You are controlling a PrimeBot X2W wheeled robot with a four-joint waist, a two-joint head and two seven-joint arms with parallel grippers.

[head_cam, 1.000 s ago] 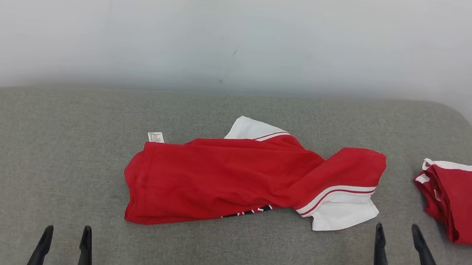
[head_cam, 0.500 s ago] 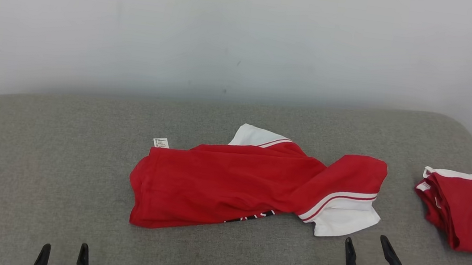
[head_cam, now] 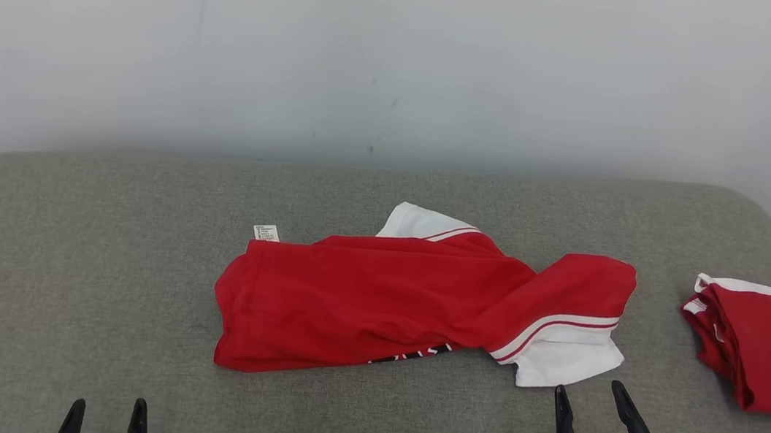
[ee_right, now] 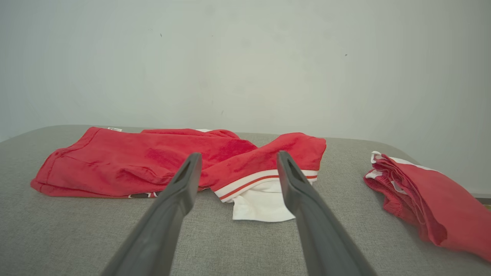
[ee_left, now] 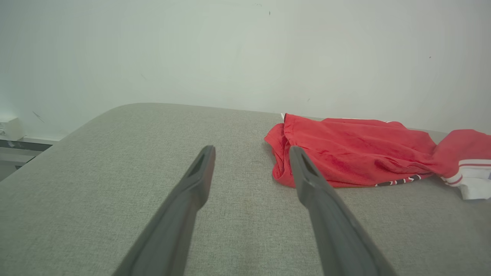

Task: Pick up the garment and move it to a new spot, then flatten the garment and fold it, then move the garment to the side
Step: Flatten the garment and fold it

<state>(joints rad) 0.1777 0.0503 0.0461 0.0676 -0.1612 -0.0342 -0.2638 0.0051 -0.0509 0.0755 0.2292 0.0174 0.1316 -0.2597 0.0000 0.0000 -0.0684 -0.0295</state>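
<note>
Partly hidden under the crumpled red garment (head_cam: 375, 303), which lies mid-way across the grey cushion (head_cam: 58, 242), a black print (head_cam: 413, 352) is unreadable; a folded red pile (head_cam: 760, 343) is cut off at the right edge. Left gripper (head_cam: 108, 403) and right gripper (head_cam: 587, 387) hover spread and empty, the right having edged leftward beside the white hem

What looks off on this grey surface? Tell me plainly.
The garment lies crumpled and twisted mid-surface: one white-cuffed sleeve is flopped over the body, and a white label sticks out at its far corner. The second garment at the right lies folded. Nothing torn or spilled.
</note>
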